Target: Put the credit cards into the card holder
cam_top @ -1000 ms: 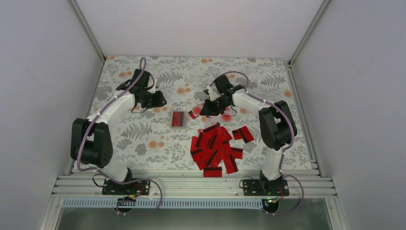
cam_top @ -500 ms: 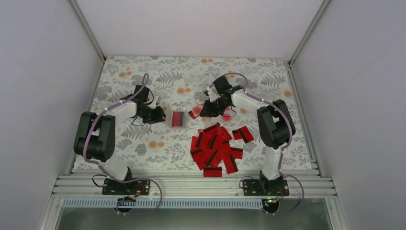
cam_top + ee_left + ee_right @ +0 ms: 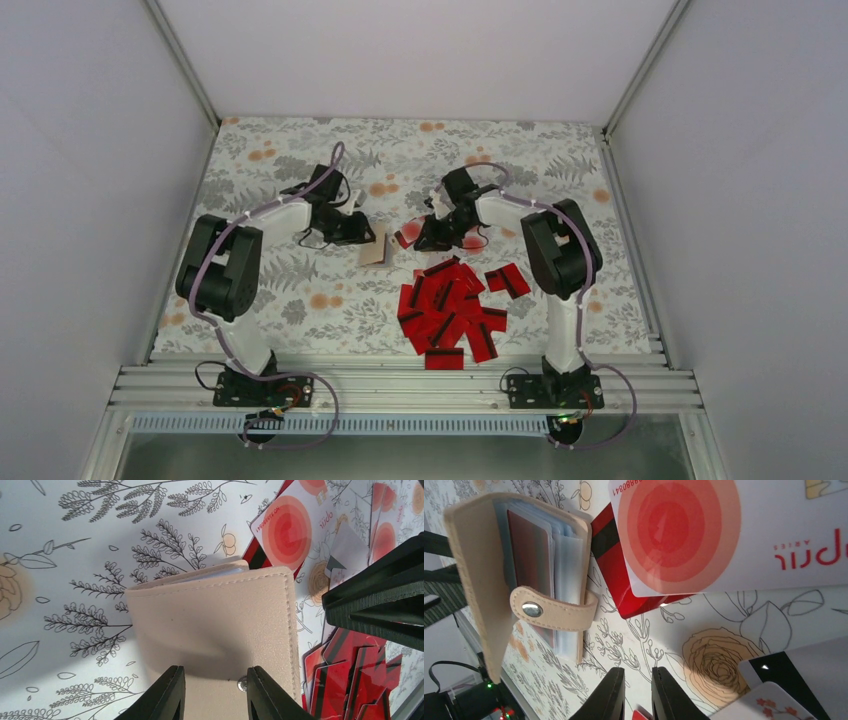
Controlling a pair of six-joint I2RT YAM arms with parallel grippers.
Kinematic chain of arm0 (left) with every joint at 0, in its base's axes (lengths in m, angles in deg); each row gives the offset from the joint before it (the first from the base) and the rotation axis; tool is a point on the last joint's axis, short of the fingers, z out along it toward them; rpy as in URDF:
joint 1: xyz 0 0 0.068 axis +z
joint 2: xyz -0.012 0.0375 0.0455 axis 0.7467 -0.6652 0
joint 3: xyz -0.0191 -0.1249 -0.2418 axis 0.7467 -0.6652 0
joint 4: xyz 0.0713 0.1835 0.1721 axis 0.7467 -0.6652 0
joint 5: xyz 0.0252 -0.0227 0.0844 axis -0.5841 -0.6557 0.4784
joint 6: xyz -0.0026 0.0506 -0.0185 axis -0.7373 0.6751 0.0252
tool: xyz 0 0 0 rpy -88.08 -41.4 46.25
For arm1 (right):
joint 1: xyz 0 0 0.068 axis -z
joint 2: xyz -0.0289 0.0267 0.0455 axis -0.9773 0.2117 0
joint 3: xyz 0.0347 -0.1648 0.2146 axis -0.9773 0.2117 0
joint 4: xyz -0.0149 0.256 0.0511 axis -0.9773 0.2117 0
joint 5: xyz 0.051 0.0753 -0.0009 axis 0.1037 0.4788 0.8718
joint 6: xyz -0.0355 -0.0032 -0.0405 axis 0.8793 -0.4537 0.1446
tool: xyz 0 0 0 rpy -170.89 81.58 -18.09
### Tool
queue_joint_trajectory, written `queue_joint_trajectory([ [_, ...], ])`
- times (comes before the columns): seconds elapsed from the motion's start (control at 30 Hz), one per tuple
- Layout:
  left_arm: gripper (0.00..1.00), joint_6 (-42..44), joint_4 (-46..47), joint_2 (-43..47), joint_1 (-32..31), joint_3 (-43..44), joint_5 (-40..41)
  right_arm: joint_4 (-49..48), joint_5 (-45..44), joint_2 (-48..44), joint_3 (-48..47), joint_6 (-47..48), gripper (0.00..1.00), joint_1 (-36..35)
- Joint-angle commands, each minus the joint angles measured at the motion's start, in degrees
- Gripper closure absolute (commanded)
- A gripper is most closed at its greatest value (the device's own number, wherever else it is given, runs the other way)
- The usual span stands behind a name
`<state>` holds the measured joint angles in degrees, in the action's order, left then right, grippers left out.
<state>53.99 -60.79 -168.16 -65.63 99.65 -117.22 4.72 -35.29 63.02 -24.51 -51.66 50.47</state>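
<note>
The tan card holder (image 3: 373, 252) lies mid-table on the flowered cloth. Its cover (image 3: 215, 625) is tilted up, and the right wrist view shows clear pockets (image 3: 566, 555) and a snap strap (image 3: 551, 612). My left gripper (image 3: 214, 669) is open, its fingertips (image 3: 172, 672) against the cover's outer face with nothing between them. My right gripper (image 3: 638, 671) hovers just right of the holder, shut to a narrow slit and holding nothing. Beside it a pale card with a red disc (image 3: 679, 535) overlaps a red card (image 3: 616, 570). Several red credit cards (image 3: 450, 310) are heaped nearer the arms.
Two red cards (image 3: 508, 280) lie apart, right of the heap. More pale cards (image 3: 789, 680) rest under the right wrist. The right gripper's black fingers (image 3: 380, 605) stand close to the holder's right edge. White walls enclose the table, and a metal rail (image 3: 400, 385) runs along the near edge.
The left arm swung right to the holder. The holder lay open showing a red card; now its tan cover is raised. The right gripper sank slightly.
</note>
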Motion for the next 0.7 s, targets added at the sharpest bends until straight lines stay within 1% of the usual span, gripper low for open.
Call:
queue_joint_trajectory([
  [0.0,0.68,0.6,-1.8,-1.8,-1.0,1.4,3.3,-2.5,2.4,1.3,-1.3,-1.1,0.85,0.4],
  [0.33,0.68,2.1,-2.8,-4.0,-2.8,2.2,6.1,-2.7,3.4,2.0,-2.3,-1.2,0.84,0.3],
  [0.57,0.68,2.0,-3.5,-6.3,-3.9,3.7,6.9,-4.5,5.6,3.1,-3.3,-2.6,0.83,0.3],
  [0.67,0.68,2.0,-4.3,-7.2,-4.5,4.3,8.4,-5.5,6.8,4.0,-4.3,-3.7,0.82,0.4],
])
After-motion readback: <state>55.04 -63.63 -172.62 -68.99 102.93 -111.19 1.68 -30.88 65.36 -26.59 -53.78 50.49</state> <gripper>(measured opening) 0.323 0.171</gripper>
